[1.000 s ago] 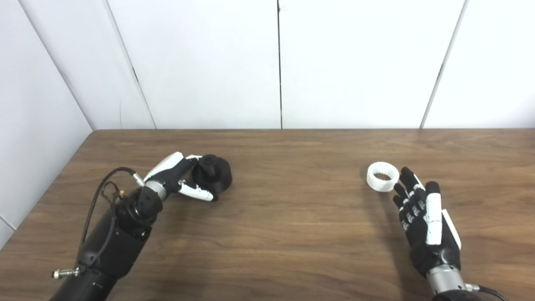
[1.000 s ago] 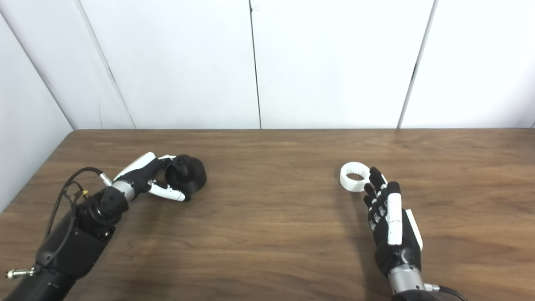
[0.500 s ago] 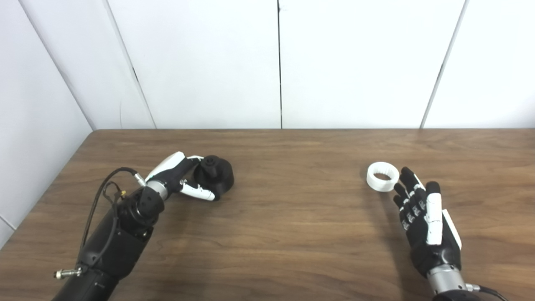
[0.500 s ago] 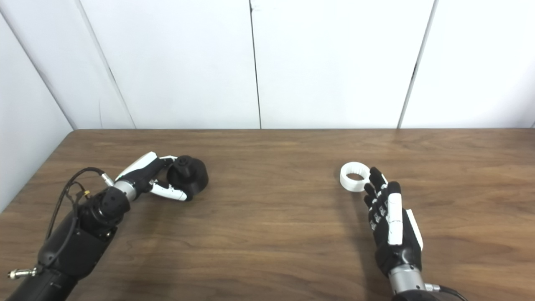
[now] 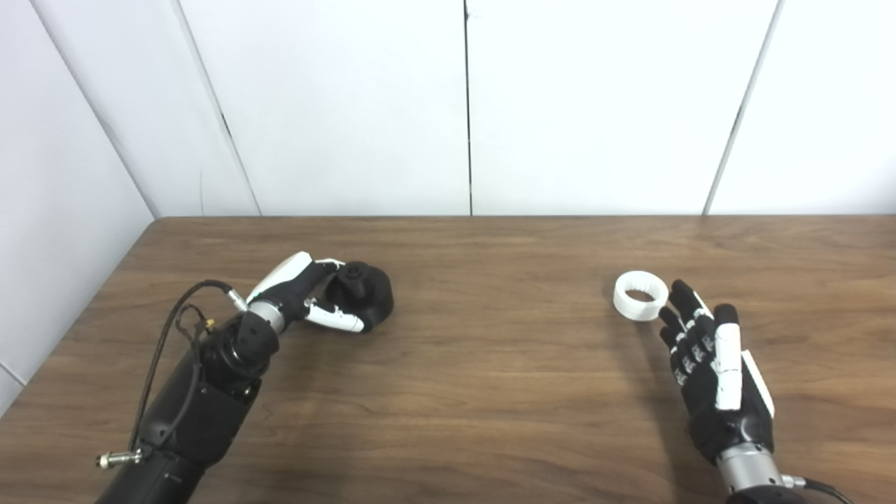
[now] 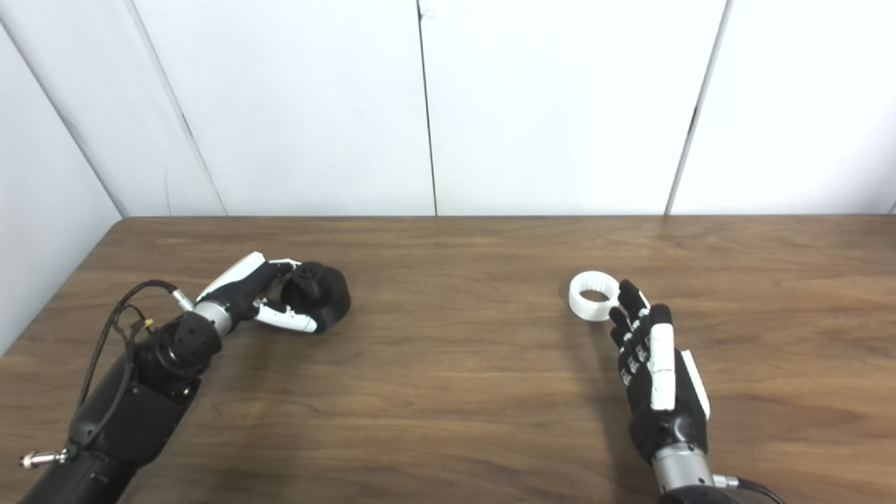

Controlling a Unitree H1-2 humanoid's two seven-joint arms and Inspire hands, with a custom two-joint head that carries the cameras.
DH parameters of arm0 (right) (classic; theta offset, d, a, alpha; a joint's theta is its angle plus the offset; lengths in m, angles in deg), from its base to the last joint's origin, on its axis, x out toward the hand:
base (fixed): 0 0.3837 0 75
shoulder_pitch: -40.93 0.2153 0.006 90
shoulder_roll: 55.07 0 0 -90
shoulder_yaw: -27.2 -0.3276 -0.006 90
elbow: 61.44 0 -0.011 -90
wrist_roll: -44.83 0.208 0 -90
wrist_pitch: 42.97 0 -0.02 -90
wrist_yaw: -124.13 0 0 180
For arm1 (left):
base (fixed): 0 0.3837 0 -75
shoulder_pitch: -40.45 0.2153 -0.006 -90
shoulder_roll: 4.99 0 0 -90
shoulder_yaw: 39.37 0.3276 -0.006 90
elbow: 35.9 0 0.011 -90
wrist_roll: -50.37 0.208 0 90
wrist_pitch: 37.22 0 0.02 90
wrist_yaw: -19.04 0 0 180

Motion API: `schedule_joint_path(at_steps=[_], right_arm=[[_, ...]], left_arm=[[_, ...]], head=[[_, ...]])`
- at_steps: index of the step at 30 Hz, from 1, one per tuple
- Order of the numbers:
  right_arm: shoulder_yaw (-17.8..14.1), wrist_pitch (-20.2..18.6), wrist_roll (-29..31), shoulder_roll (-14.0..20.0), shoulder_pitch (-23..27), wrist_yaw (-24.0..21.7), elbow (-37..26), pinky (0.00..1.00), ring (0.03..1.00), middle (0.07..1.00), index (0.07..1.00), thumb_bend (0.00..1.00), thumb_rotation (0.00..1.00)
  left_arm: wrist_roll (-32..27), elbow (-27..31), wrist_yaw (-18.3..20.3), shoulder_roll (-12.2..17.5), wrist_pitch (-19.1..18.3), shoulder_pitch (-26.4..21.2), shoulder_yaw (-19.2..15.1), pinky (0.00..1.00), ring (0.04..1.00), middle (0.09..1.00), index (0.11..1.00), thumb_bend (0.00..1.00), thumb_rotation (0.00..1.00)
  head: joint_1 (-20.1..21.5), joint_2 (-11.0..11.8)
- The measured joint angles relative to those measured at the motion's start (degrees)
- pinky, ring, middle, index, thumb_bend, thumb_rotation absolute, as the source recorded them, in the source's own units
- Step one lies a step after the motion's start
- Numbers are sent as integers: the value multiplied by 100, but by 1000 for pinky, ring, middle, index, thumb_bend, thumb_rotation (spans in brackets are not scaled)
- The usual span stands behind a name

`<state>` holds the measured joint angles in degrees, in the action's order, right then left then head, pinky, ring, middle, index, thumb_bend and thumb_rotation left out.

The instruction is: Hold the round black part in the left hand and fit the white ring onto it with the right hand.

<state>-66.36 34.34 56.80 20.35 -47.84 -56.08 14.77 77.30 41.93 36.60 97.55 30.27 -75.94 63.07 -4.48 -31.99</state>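
Black round part [image 5: 364,302] has crept a touch to the right over the last second, the left hand [image 5: 302,302] wrapping its fingers [image 5: 337,322] around it; white ring [image 5: 640,296] sits unmoved on the surface [image 5: 490,364], the right hand [image 5: 710,367] open just beside it, so fitting waits

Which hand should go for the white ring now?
Right. The right hand is open with its fingertips just beside the white ring, which lies loose on the table. The left hand is far across the table and already closed on the round black part.
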Motion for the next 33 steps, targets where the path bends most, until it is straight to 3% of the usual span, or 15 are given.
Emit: schedule_joint_path(at_steps=[20,33], right_arm=[[14,-9,-15,92,2,0,-48,1000,968,971,931,619,1000],[15,-27,1,143,4,-3,-62,1000,973,969,932,617,1000]], left_arm=[[7,132,-10,-63,-44,77,-59,996,1000,976,738,870,218],[51,381,-98,-125,-148,236,-51,998,1000,958,731,889,242]], head=[[9,-35],[-9,-70]])
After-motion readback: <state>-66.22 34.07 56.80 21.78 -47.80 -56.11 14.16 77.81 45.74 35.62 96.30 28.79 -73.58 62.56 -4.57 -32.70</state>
